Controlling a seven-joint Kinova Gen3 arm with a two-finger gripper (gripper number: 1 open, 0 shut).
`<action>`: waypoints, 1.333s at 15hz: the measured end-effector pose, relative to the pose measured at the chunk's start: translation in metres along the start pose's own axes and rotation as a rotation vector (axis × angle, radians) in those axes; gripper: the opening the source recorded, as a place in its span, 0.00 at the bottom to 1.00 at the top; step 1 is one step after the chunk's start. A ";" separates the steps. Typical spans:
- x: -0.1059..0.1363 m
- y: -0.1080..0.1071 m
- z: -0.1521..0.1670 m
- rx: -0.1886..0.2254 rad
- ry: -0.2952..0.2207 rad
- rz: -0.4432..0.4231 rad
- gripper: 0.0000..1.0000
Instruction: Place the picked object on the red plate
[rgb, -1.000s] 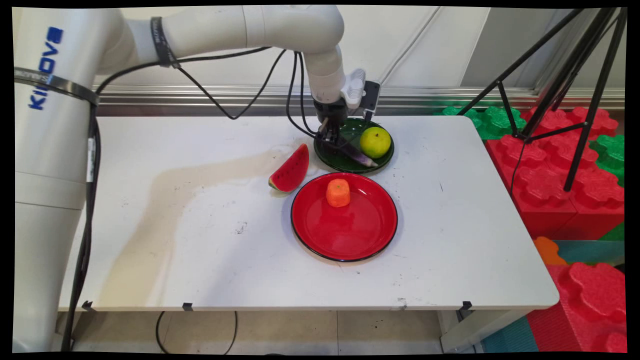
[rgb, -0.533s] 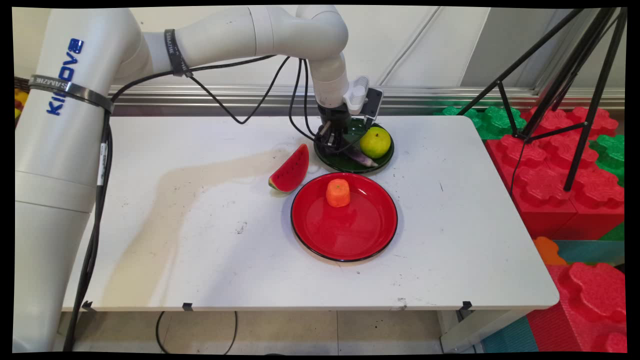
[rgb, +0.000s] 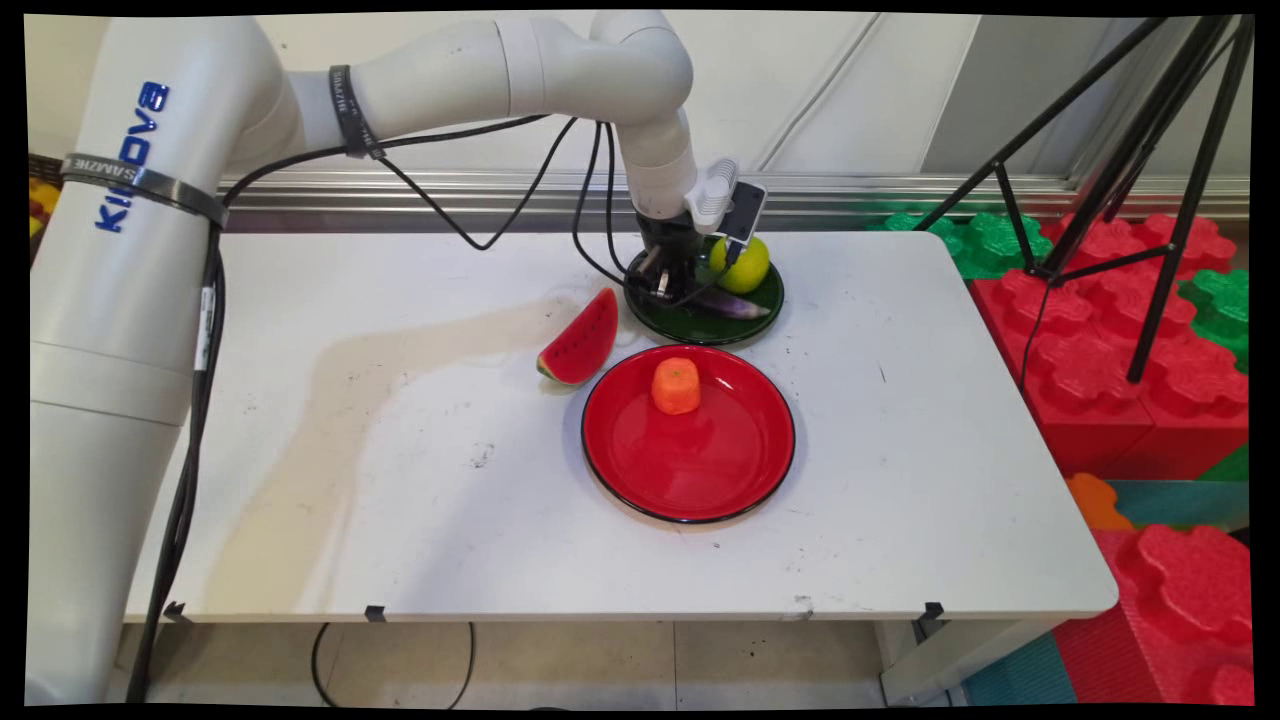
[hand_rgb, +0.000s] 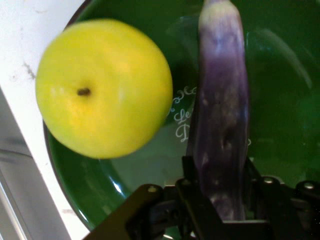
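My black gripper (rgb: 660, 288) is low over the left side of a dark green plate (rgb: 700, 332), shut on one end of a purple eggplant (rgb: 735, 305). The eggplant lies nearly level across the plate, pointing right. In the hand view the eggplant (hand_rgb: 222, 115) runs up from between the fingers of the gripper (hand_rgb: 222, 200), over the green plate (hand_rgb: 285, 100). A yellow-green apple (hand_rgb: 104, 87) sits beside it on the same plate. In the main view the apple (rgb: 750, 268) is at the plate's far side, partly behind the hand's camera mount.
A red plate (rgb: 690, 470) with an orange carrot piece (rgb: 676, 386) lies just in front of the green plate. A watermelon slice (rgb: 582, 340) stands on the table to its left. Black cables hang from the arm. A tripod and foam blocks stand to the right of the table.
The hand has turned and shifted slightly toward the wall. The eggplant's free end swung from pointing front-right to nearly level. The apple has moved toward the plate's far rim.
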 end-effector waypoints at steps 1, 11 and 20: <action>0.000 0.001 -0.001 0.000 0.002 0.006 0.00; -0.008 0.015 -0.058 0.048 0.019 0.001 0.00; -0.007 0.035 -0.177 0.177 0.080 -0.155 0.00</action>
